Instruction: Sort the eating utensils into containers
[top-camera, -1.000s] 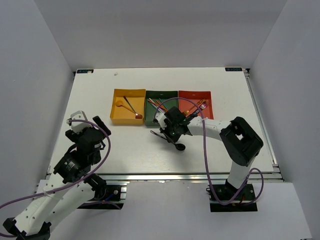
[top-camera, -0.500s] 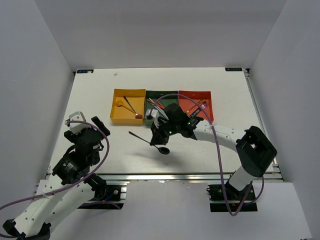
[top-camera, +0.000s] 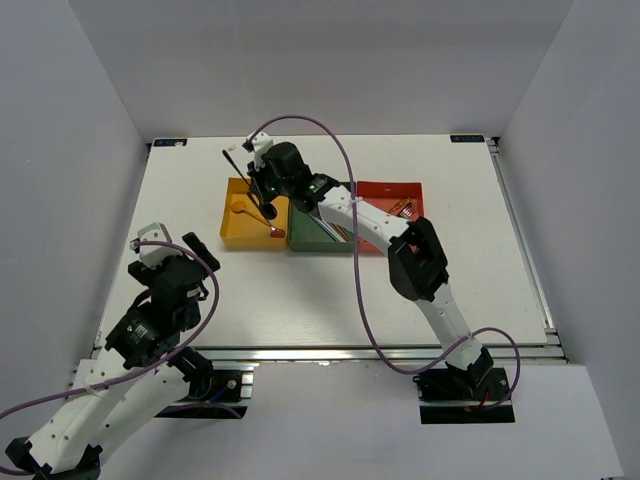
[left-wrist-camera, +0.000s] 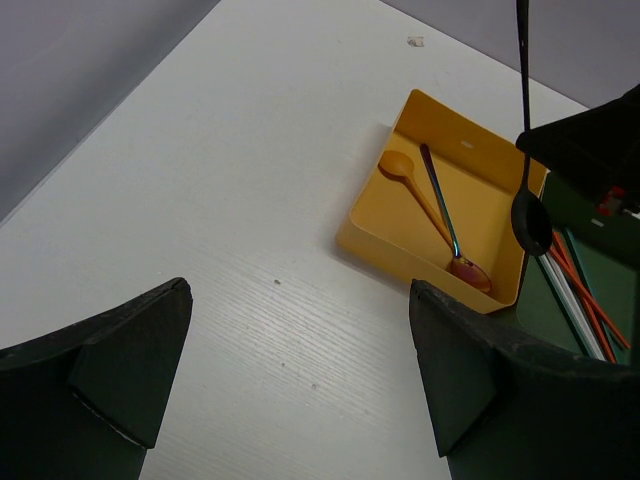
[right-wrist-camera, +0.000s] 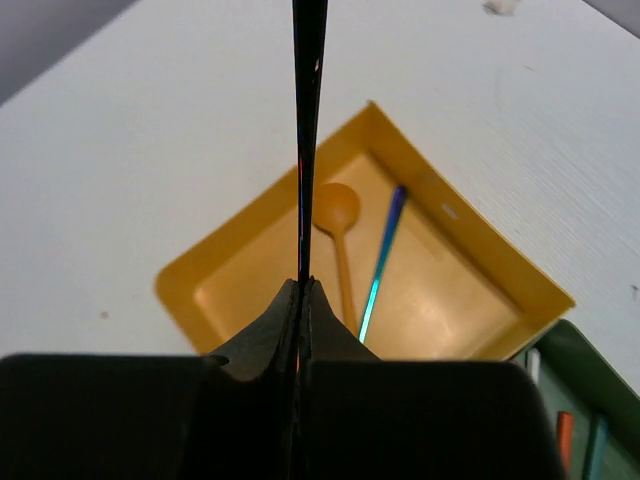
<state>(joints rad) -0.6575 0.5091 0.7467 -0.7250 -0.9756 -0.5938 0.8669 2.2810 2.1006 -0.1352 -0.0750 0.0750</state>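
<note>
Right claw (right-wrist-camera: 303, 290): clamped tight on the black spoon's (right-wrist-camera: 308, 130) handle.
Left claw (left-wrist-camera: 300, 380): spread wide, gripping nothing, above the tabletop (left-wrist-camera: 200, 200).
Black spoon: steep, bowl downward, over the yellow tray's (left-wrist-camera: 390, 245) right side, near the green tray (top-camera: 310, 240).
Yellow tray: held an orange spoon (left-wrist-camera: 410, 180) and a slim metallic spoon (left-wrist-camera: 440, 210).
Room: white tabletop lay left of the trays.
Right arm (top-camera: 375, 225): stretched forward and left across the green tray.

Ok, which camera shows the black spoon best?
Left wrist: the black spoon hangs bowl-down by the yellow tray, bowl and handle both clear. Top external shows it small, in the right tool. Right wrist sees only its handle, edge-on.
</note>
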